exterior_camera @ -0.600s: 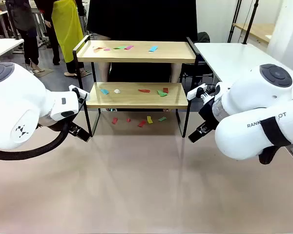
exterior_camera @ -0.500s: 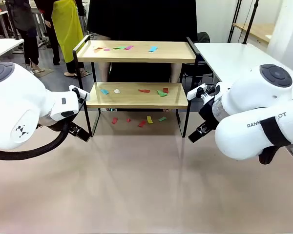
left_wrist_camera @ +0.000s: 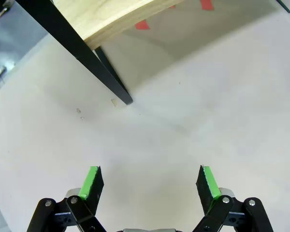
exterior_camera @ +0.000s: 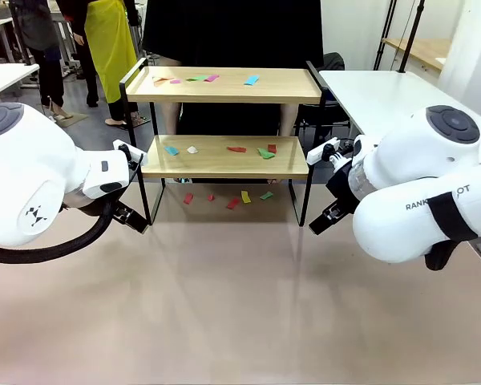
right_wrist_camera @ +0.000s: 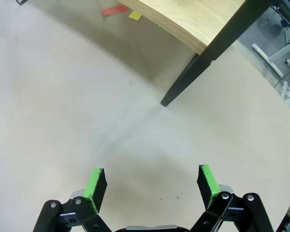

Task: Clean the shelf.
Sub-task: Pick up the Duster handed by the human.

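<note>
The shelf (exterior_camera: 224, 157), two light wooden boards in a thin black frame, stands at the far middle of the table. Small coloured paper scraps (exterior_camera: 202, 78) lie on its top board, more scraps (exterior_camera: 237, 149) on the lower board, and several on the table under it (exterior_camera: 234, 202). My left gripper (exterior_camera: 131, 216) hangs by the shelf's front left leg (left_wrist_camera: 92, 63), open and empty (left_wrist_camera: 150, 182) above bare tabletop. By the front right leg (right_wrist_camera: 191, 77) my right gripper (exterior_camera: 325, 218) is open too (right_wrist_camera: 151, 184), nothing between its fingers.
A person in black stands right behind the shelf (exterior_camera: 232, 32). White tables stand at the right (exterior_camera: 385, 92) and far left (exterior_camera: 0, 76). The beige tabletop (exterior_camera: 224, 305) in front of the shelf is wide and flat. Red (right_wrist_camera: 115, 9) and yellow (right_wrist_camera: 135, 16) scraps lie under the lower board.
</note>
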`<state>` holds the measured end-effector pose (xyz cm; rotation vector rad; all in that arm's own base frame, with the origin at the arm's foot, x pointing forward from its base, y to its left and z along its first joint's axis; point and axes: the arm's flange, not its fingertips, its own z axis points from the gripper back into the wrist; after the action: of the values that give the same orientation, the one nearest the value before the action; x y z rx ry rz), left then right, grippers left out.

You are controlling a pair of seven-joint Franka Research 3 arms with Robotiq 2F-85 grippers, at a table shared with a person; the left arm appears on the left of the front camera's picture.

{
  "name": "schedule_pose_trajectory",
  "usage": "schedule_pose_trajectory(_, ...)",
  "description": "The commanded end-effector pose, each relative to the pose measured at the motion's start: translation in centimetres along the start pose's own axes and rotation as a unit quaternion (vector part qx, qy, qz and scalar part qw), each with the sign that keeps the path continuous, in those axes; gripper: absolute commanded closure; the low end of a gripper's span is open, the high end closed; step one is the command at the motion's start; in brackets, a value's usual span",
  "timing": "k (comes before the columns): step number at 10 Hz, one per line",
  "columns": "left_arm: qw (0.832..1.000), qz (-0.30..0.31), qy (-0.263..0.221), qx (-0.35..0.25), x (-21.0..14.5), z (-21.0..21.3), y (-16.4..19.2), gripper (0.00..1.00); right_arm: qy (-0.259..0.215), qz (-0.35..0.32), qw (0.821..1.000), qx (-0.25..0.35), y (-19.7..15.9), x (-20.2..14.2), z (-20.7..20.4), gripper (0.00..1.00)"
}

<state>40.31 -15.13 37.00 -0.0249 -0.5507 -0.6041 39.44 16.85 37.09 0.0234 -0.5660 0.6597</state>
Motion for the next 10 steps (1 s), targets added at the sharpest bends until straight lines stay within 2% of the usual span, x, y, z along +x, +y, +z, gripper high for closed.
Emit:
schedule_pose_trajectory(1,1.000,0.000,0.000,0.000,0.0,0.0,0.0,0.00,0.000,0.000,1.000,0.000,0.0,0.0,0.0,0.00)
schedule_pose_trajectory(3,1.000,0.000,0.000,0.000,0.0,0.0,0.0,0.00,0.000,0.000,1.000,0.000,0.0,0.0,0.0,0.00)
schedule_pose_trajectory(4,1.000,0.000,0.000,0.000,0.0,0.0,0.0,0.00,-0.020,0.009,0.999,0.026,-0.3,1.9,1.6,0.00)
schedule_pose_trajectory(5,0.999,0.002,-0.012,-0.040,0.9,1.6,1.4,0.00,-0.042,0.004,0.998,0.041,-1.5,3.5,3.6,0.00)
schedule_pose_trajectory(7,0.996,-0.015,-0.006,-0.084,1.9,5.0,5.6,0.00,-0.084,-0.016,0.995,0.060,-5.8,4.6,9.4,0.00)
schedule_pose_trajectory(9,0.986,-0.058,-0.007,-0.157,1.8,7.4,10.7,0.00,-0.127,-0.023,0.987,0.093,-11.1,3.1,13.6,0.00)
schedule_pose_trajectory(10,0.976,-0.088,-0.018,-0.201,1.3,8.4,13.4,0.00,-0.141,-0.024,0.984,0.104,-14.2,2.0,14.7,0.00)
